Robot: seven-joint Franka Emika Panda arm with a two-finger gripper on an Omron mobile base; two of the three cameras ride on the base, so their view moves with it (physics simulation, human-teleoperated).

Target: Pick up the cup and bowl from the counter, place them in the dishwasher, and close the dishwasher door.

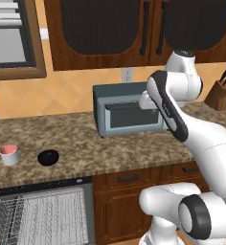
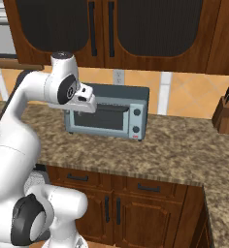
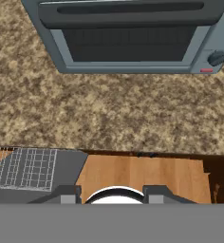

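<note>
- A long brown-and-tan speckled granite counter [image 1: 86, 148] runs across the kitchen, with brown wooden cabinet doors [image 1: 129, 210] below it and dark-panelled wooden wall cupboards [image 1: 110, 28] above.
- The small light grey cylindrical cup [image 1: 9, 154] with a pinkish-red inside stands upright near the counter's left end, close to the front edge.
- The small round all-black bowl [image 1: 48, 157] sits just beside the cup, to its right — the two are apart, not touching.
- Directly below them the dishwasher [image 1: 43, 215] is open, its white wire racks [image 1: 48, 213] showing under a black control strip [image 1: 43, 185].
- In the hand view, the dishwasher door [image 3: 61, 166] appears as a flat dark grey panel lying beside the rack, above a wooden floor [image 3: 142, 173].
- A grey-blue toaster oven [image 1: 127, 110] with a glass door and two knobs stands at the back of the counter, well to the right of the bowl.
- A wooden knife block [image 1: 220, 93] sits at the far right.
- The white arm is raised in front of the toaster oven, well apart from cup and bowl.
- The gripper [image 3: 112, 195] shows two dark finger tips standing apart with nothing between them — it is unclenched and empty.
</note>
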